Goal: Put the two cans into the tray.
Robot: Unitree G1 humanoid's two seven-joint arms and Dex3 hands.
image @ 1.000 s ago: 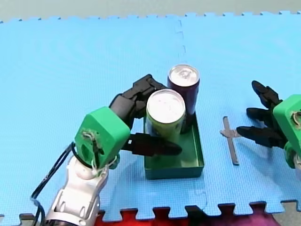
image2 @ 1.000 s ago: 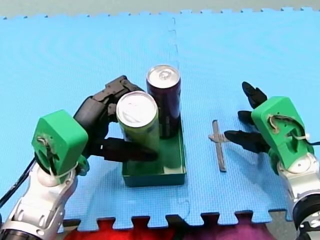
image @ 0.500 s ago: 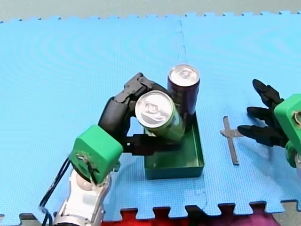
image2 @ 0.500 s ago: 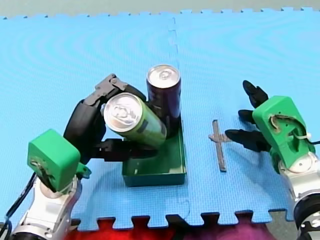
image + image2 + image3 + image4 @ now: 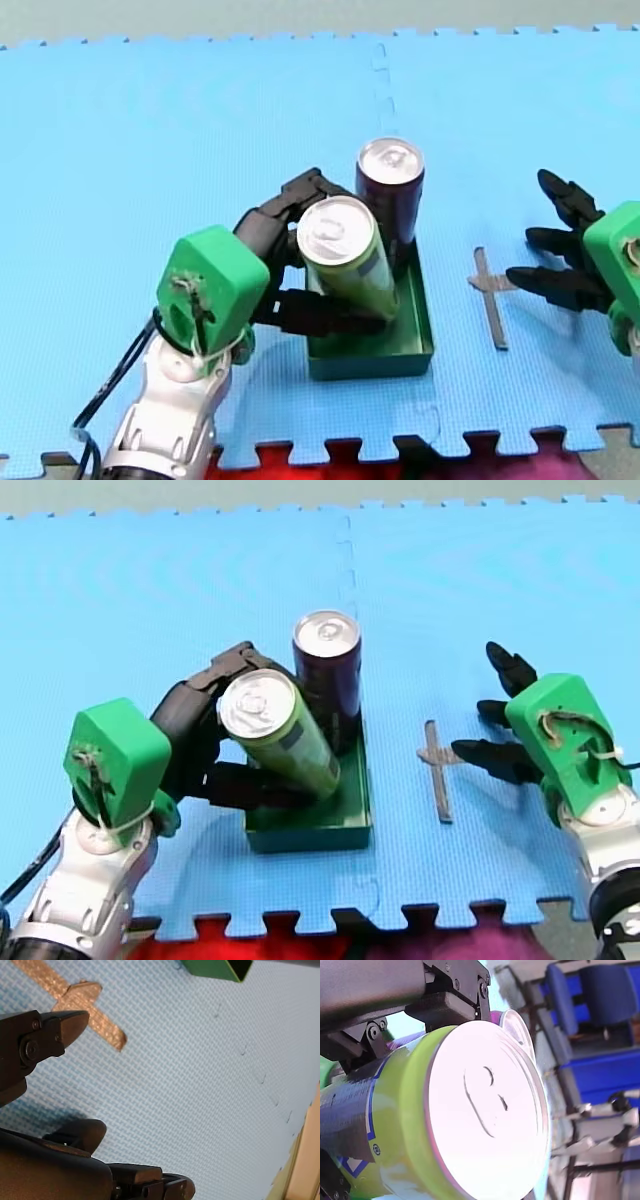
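The left hand (image 5: 200,730) grasps the green can (image 5: 285,738), which is tilted with its base over the tray (image 5: 310,838) beside the purple can (image 5: 335,680). The right hand (image 5: 525,730) is released, well apart.

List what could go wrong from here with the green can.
1. The green can leans tilted in the left hand, base inside the tray; released like this, it may topple over the low wall.
2. The upright purple can stands close behind it; righting the green can could knock it over.
The right hand holds nothing, over the mat right of the tray.
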